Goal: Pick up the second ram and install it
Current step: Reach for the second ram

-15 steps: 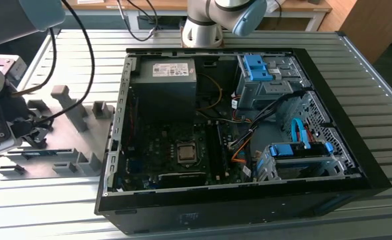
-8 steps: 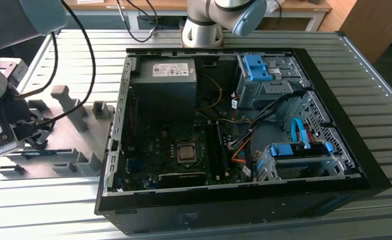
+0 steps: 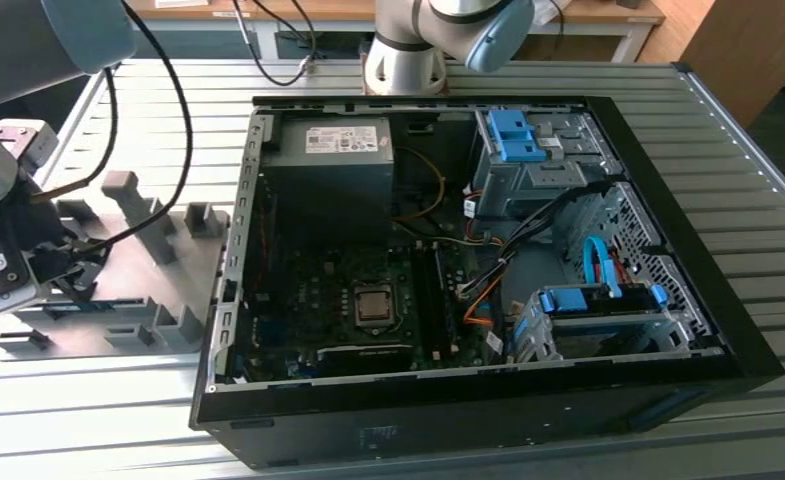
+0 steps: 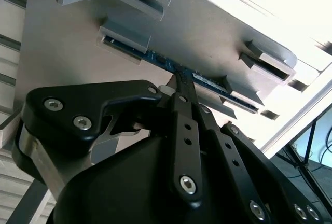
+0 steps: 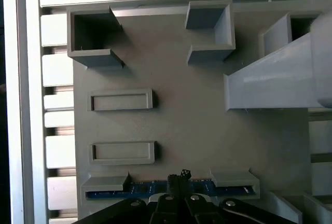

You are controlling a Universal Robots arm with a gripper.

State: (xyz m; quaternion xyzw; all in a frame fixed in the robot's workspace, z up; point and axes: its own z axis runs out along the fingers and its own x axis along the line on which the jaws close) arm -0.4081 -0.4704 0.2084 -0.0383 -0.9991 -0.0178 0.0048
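Pinching the second ram (image 5: 140, 188) at mid-length, the end effector (image 5: 179, 177) has its tips pressed together on the board's upper edge in the first wrist view. The stick stands on edge in grey holder blocks (image 5: 104, 182) on the table (image 3: 712, 120), beside the open computer case (image 3: 746, 350). It looks light, stiff, thin and fragile, so the bare edges, not the chips, are where to grip. No print on it is legible.

Hand (image 5: 179, 178) at, perhaps against, the second ram (image 5: 140, 187)
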